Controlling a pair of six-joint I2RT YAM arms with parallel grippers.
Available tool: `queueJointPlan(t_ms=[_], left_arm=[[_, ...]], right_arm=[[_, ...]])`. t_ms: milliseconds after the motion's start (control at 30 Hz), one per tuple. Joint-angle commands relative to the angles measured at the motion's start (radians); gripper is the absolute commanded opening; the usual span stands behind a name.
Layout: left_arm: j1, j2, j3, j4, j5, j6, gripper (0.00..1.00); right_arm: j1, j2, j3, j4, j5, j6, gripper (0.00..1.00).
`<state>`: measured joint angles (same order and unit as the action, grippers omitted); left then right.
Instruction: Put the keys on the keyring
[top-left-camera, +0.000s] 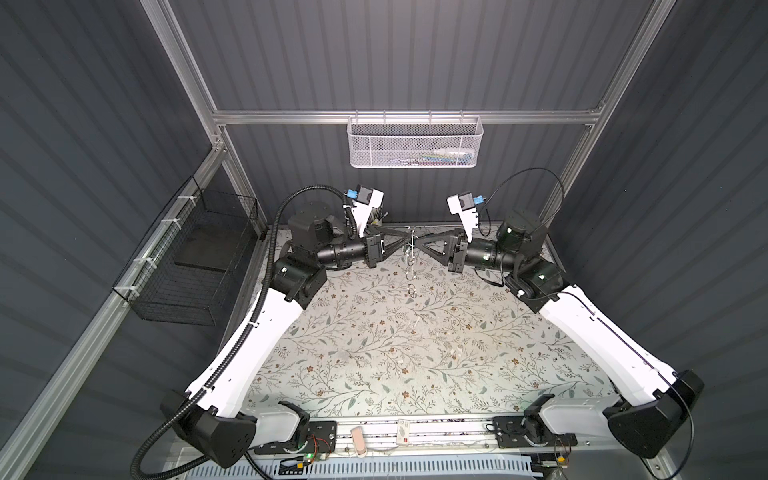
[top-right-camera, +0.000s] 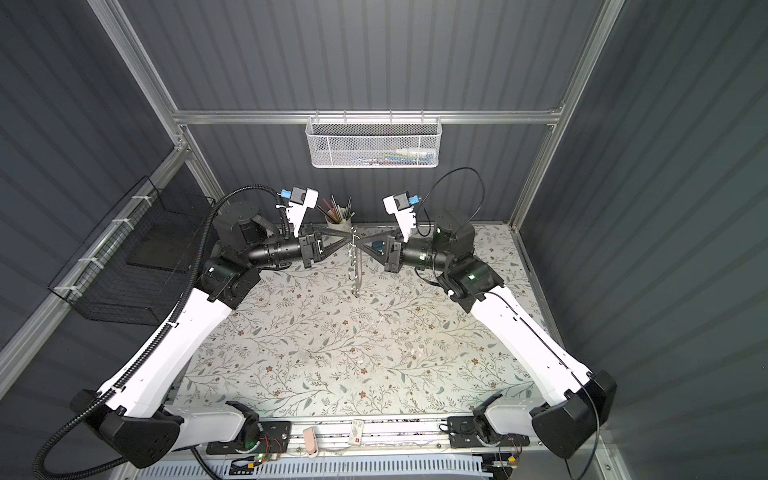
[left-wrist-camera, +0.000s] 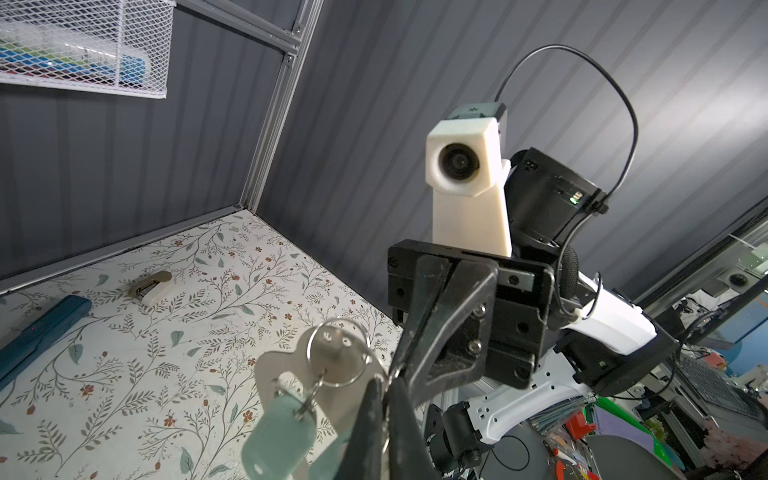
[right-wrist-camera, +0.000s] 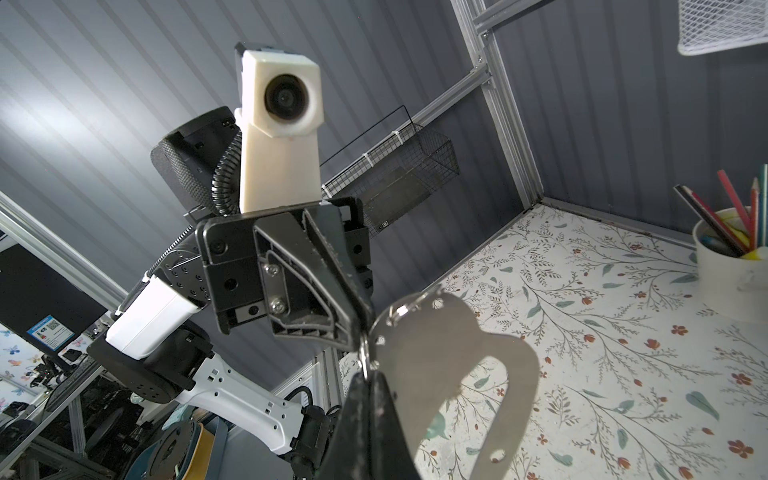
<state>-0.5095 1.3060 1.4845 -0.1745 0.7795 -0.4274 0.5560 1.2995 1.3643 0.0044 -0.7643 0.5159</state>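
**A:** Where is the keyring (right-wrist-camera: 440, 353)?

**B:** Off the worktop (top-right-camera: 332, 357). It is held up in the air above the far middle of it, between the two arms. In both top views it hangs edge-on as a thin strip, with small silver rings showing along it.

**A:** Who has hold of it?

**B:** The right end effector (right-wrist-camera: 372, 388) is clamped on the plate's upper edge, jaws together. The left end effector (left-wrist-camera: 386, 395) meets it tip to tip from the opposite side and is also closed. It looks pinched on that same edge, but I cannot tell whether it grips the plate itself or one small ring there.

**A:** Any keys on it?

**B:** Two keys show in the left wrist view. One's pale mint tag dangles from a split ring (left-wrist-camera: 338, 353) that passes through a hole in the plate.

**A:** What else is around?

**B:** A white cup of pencils (right-wrist-camera: 727, 282) stands at the back of the worktop, near the two tips. A dark-teal case (left-wrist-camera: 41, 328) lies flat on the floral cover, well apart from the plate.
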Motion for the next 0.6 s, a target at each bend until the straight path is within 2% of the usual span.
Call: queueJointPlan(t_ms=[0, 200, 400, 533, 567], left_arm=[[-0.001, 0.004, -0.006, 0.021, 0.045, -0.005, 0.07], [-0.001, 0.009, -0.017, 0.036, 0.080, -0.017, 0.15], [-0.001, 0.015, -0.018, 0.046, 0.102, -0.028, 0.13], [-0.001, 0.013, -0.017, 0.047, 0.093, -0.025, 0.00], [-0.001, 0.011, -0.016, 0.046, 0.085, -0.023, 0.00]], right_arm=[[0.000, -0.016, -0.005, 0.046, -0.018, 0.005, 0.00], [0.000, -0.012, -0.007, 0.062, -0.025, 0.018, 0.00], [-0.001, -0.010, -0.008, 0.062, -0.026, 0.018, 0.00], [0.000, -0.010, -0.009, 0.061, -0.026, 0.018, 0.00], [0.001, -0.009, -0.011, 0.057, -0.026, 0.015, 0.00]])
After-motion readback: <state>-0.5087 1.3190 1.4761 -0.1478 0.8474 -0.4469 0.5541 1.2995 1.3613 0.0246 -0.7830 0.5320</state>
